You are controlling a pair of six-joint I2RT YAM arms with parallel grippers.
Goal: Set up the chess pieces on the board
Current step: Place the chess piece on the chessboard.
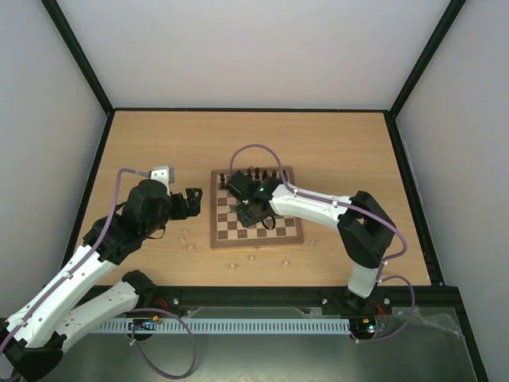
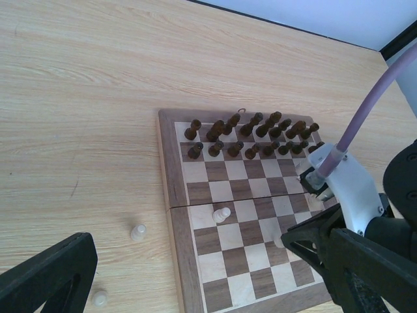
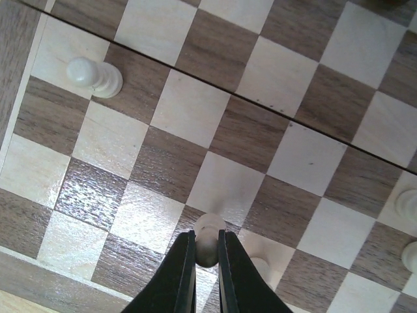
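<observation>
The board (image 1: 216,235) lies mid-table with dark pieces (image 1: 253,172) lined up along its far rows; they also show in the left wrist view (image 2: 251,134). My right gripper (image 1: 253,213) is over the board's near half. In the right wrist view its gripper (image 3: 206,236) is shut on a cream pawn (image 3: 210,225) that stands on or just above a square. Another cream pawn (image 3: 91,75) stands near the board's left edge and also shows in the left wrist view (image 2: 221,214). My left gripper (image 1: 193,203) hovers left of the board, open and empty (image 2: 195,274).
Several loose cream pieces lie on the table in front of the board (image 1: 251,257) and left of it (image 2: 137,232). More cream pieces stand on the board at the right (image 3: 407,205). Black frame rails edge the table.
</observation>
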